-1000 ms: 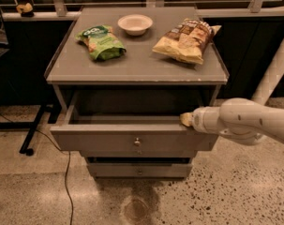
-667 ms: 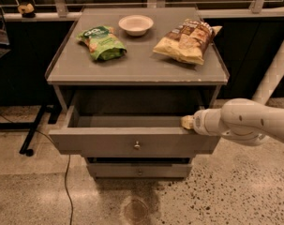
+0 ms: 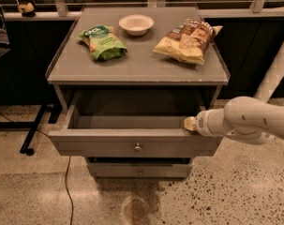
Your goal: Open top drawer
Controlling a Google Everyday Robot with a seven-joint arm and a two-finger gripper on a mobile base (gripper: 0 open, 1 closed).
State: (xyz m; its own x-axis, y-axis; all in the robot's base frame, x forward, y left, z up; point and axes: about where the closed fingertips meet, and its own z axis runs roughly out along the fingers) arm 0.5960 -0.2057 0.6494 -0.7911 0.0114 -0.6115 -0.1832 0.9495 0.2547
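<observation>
Cabinet [image 3: 146, 64] sits square in front of me. The top drawer [image 3: 94, 146] stands well out of it, grey box showing, its front panel clear of the narrower drawer [image 3: 139, 171] below. I'd call the opening mostly done. Whatever travel is left wants a slow, straight pull toward me, level with the runners. I'm on the right end of the front, not the centre, and an off-centre tug could rack the box and jam it. So low force, and stop the moment there's resistance, before the drawer comes off its slides or drags the cabinet along. Arm [image 3: 254, 123] reaches in from the right, low and near horizontal, white forearm pointing left at about drawer-rim height. Gripper [image 3: 191, 123] is at the right end of the front's top edge, touching it or just beside it. It's closed, but whether it's hooked over the rim, I can't tell from here. Knob [image 3: 137, 147] sits at the centre of the front, untouched and well apart from the gripper.
</observation>
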